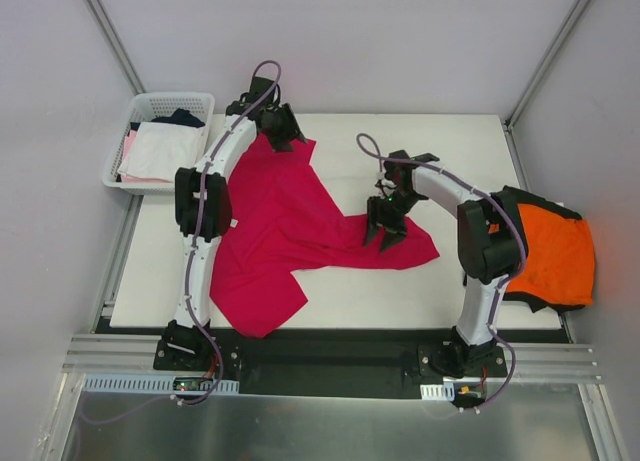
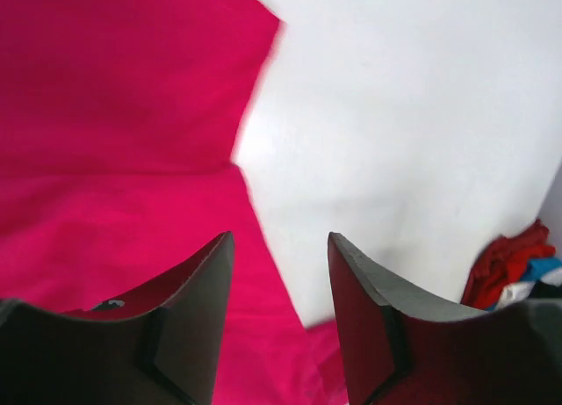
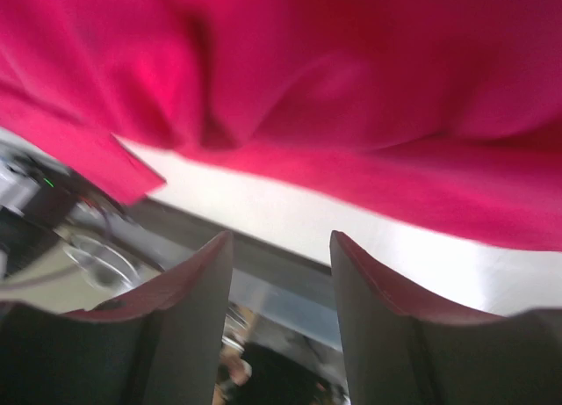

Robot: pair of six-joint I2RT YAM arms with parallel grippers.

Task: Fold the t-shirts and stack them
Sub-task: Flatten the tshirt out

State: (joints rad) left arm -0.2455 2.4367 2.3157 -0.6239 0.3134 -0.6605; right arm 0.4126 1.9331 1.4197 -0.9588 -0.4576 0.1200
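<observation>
A crimson-magenta t-shirt (image 1: 290, 221) lies spread and rumpled across the white table (image 1: 430, 151). My left gripper (image 1: 283, 133) hovers over its far edge. In the left wrist view the gripper (image 2: 281, 238) is open, with nothing between its fingers, and the shirt (image 2: 114, 159) and bare table lie below. My right gripper (image 1: 386, 233) is over the shirt's right part, open and empty (image 3: 281, 238), with the cloth (image 3: 351, 71) just ahead of it. An orange t-shirt (image 1: 557, 253) lies at the table's right edge on top of a black one (image 1: 540, 303).
A white mesh basket (image 1: 150, 103) with white, pink and dark garments stands off the table's far left corner. Walls close in the back and both sides. Past the table's near edge runs the black rail (image 1: 330, 356) that carries the arm bases.
</observation>
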